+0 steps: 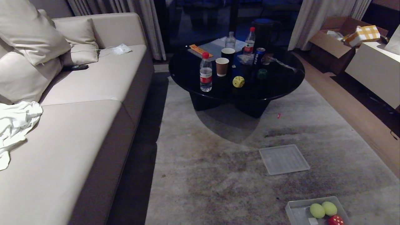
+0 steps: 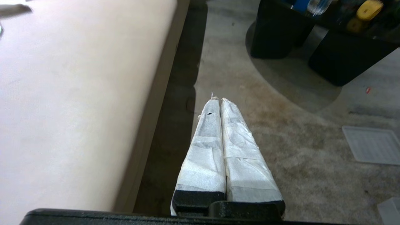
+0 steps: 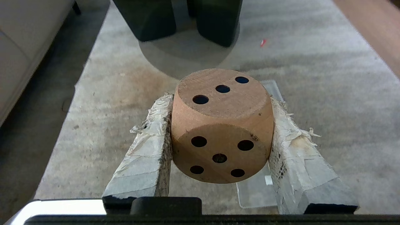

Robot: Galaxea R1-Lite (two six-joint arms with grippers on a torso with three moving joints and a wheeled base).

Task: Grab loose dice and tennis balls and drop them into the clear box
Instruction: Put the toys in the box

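Note:
My right gripper [image 3: 220,100] is shut on a tan die [image 3: 222,125] with dark pips and holds it above the carpet. Part of the clear box [image 3: 254,192] with its small white label shows just beneath the die. In the head view the clear box [image 1: 292,212] sits at the bottom right and holds two tennis balls [image 1: 317,210] and a red die [image 1: 335,220]. A yellow die [image 1: 238,82] and a dark green die [image 1: 262,74] rest on the round black table [image 1: 281,84]. My left gripper [image 2: 217,99] is shut and empty, beside the sofa. Neither arm shows in the head view.
A flat ribbed lid panel [image 1: 283,159] lies on the carpet between the table and the box. Bottles [image 1: 205,72], paper cups [image 1: 222,66] and a can crowd the table. A beige sofa [image 1: 78,125] runs along the left. Cardboard boxes [image 1: 337,37] stand at the far right.

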